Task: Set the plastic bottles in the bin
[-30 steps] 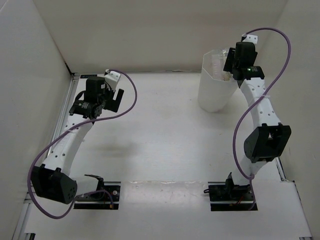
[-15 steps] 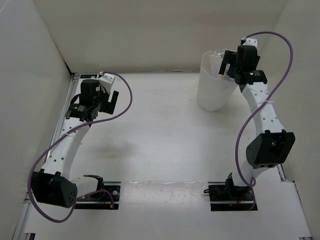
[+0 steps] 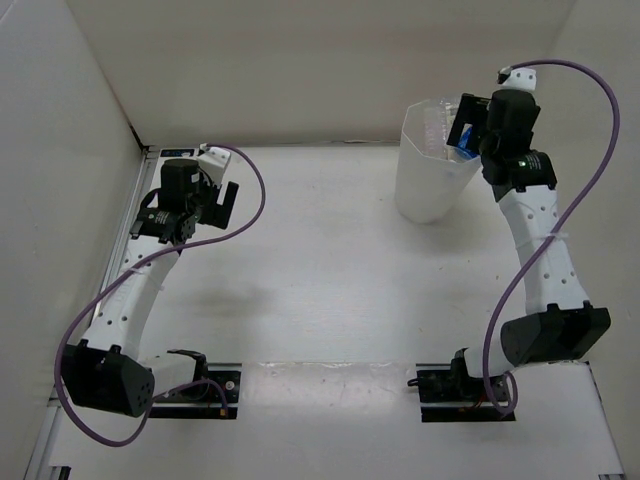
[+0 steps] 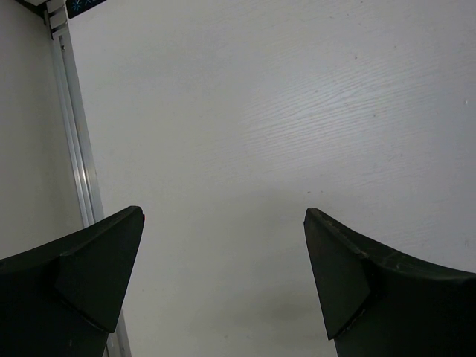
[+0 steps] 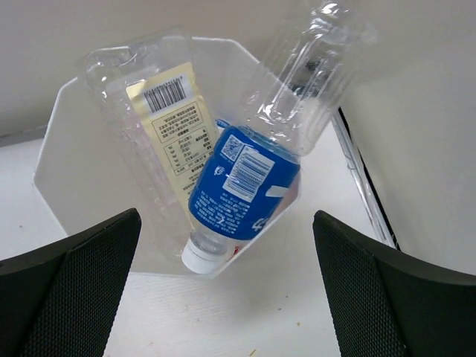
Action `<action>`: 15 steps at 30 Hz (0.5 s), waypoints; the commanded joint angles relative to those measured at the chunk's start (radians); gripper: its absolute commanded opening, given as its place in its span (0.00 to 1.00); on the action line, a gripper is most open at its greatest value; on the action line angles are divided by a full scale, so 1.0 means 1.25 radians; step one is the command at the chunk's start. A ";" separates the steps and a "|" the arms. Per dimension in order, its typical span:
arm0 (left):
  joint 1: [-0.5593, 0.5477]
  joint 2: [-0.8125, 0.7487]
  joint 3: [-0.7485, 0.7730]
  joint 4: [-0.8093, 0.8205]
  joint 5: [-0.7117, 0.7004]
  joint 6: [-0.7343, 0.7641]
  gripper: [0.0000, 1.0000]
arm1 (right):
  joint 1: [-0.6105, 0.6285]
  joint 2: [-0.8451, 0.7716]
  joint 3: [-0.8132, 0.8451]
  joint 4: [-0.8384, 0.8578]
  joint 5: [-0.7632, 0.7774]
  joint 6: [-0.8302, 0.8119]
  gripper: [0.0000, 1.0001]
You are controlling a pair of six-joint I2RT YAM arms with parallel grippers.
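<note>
Black mesh-faced fingers of the right gripper stand spread full wide w/ nothing between them, hanging by the right rim of the bin. Prob this is a drop just made, jaws wide so they clear the load. Below them the blue-labelled bottle sits cap-down inside the bin, white cap against the near wall and clear base poking up past the rim. It leans like that prob because there's no room left to lie flat. Touching it on the left, the yellowish-labelled bottle slants along the wall, barcode up. Other bottles: can't tell, hidden under these two. Top cam shows none out on the table, so the task looks about done. The bin stands at the table's far right, close to the right arm, i.e. easy reach for that side. The left gripper is also wide open and empty, parked well above bare tabletop beside the alu rail, well apart from the bin and out of the way. Vs a sec ago: the right jaws were much closer together and right over the rim. Now they've opened, the wrist has swung off to the right, the elbow sits nearer the base, and the blue label shows at the bin mouth from above. The left arm shifted slightly leftward, then no change.
</note>
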 commanded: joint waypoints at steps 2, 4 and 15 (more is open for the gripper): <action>0.010 -0.020 0.028 0.008 -0.014 0.004 1.00 | -0.023 -0.078 0.021 0.004 0.061 0.020 1.00; 0.019 -0.041 -0.010 0.008 -0.035 -0.006 1.00 | -0.080 -0.105 0.005 -0.053 0.061 0.077 1.00; 0.099 -0.176 -0.216 0.008 -0.139 -0.030 1.00 | -0.322 -0.289 -0.407 -0.175 -0.045 0.302 1.00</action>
